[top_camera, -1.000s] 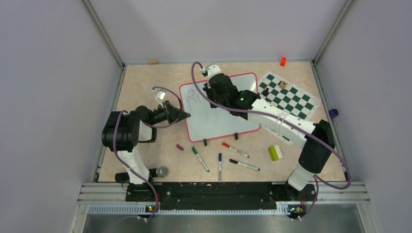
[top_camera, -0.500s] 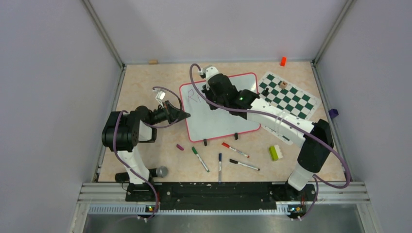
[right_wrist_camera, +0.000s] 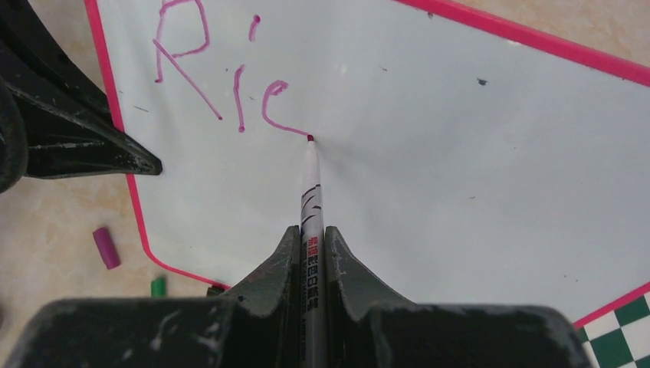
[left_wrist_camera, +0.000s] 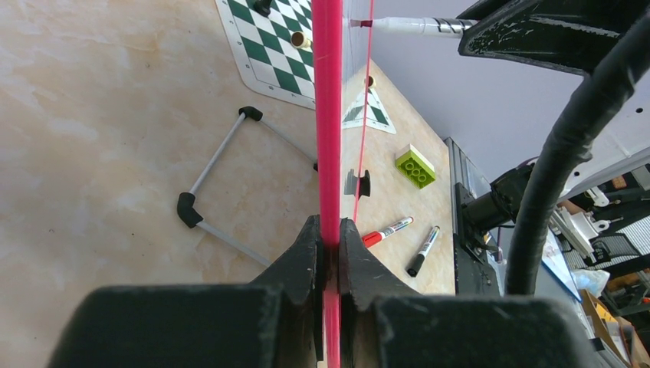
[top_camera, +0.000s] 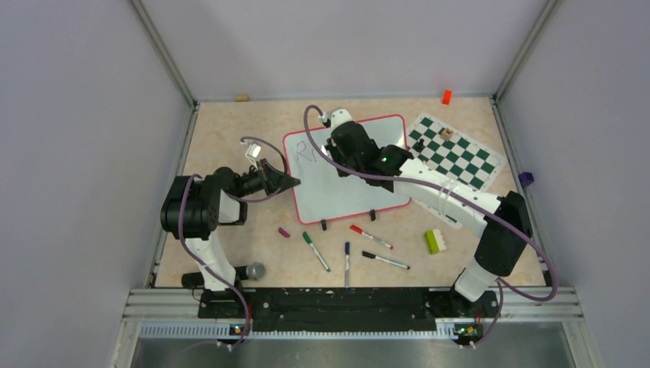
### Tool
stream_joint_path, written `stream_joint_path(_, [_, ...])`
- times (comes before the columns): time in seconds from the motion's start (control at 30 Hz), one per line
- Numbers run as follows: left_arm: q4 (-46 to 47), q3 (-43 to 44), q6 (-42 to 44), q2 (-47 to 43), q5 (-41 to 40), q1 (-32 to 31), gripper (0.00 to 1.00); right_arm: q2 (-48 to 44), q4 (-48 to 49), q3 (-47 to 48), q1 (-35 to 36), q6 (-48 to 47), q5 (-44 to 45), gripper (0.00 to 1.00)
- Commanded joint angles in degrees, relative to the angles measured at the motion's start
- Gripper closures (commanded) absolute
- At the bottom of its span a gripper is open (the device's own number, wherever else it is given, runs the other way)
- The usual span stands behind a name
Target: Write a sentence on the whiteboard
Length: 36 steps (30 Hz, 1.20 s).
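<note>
Reading off the whiteboard point(right_wrist_camera: 429, 153) now: the sentence point(right_wrist_camera: 222, 84) is purple handwriting, a big "R", an "i" with its dot, then a third letter curled like a "c" or "e", its tail running right to the tip of the marker point(right_wrist_camera: 313, 192). The marker's barrel carries a small red label point(right_wrist_camera: 312, 247) and black print, too small for me to read.

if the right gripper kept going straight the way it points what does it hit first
The whiteboard. The right gripper points along the marker it grips, whose tip touches the board beside the purple letters, so going on would likely just press the tip harder into it.
</note>
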Motion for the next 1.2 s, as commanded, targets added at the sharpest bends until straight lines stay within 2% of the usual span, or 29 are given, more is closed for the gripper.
stream_joint_path(0.0, [6.27, -0.19, 1.97, -0.46, 1.35, -0.49, 1.00, -1.64, -0.76, -2.19, -0.87, 0.43, 1.51, 1.00])
stream_joint_path(0.2, [6.25, -0.14, 1.99, -0.49, 1.47, -0.49, 1.00, -1.27, -0.97, -2.29, -0.82, -0.01, -5.79, 1.00])
stream_joint_path(0.43, [6.27, -0.14, 1.99, -0.46, 1.43, -0.48, 1.00, 0.16, 1.02, 1.31, -0.78, -0.11, -7.03, 1.00])
stream_joint_path(0.8, [6.25, -0.08, 1.92, -0.50, 1.43, -0.48, 1.00, -9.54, 8.30, -3.76, -3.72, 1.56, -13.17, 1.00])
stream_joint_path(0.93, [6.24, -0.14, 1.92, -0.44, 1.40, -0.49, 1.00, -10.39, 7.23, -3.97, -5.06, 1.48, -10.68, 1.00])
stream_joint_path(1.17, [6.26, -0.05, 1.94, -0.47, 1.47, -0.49, 1.00, -6.76, 3.81, -1.25, -5.21, 0.35, -8.86, 1.00])
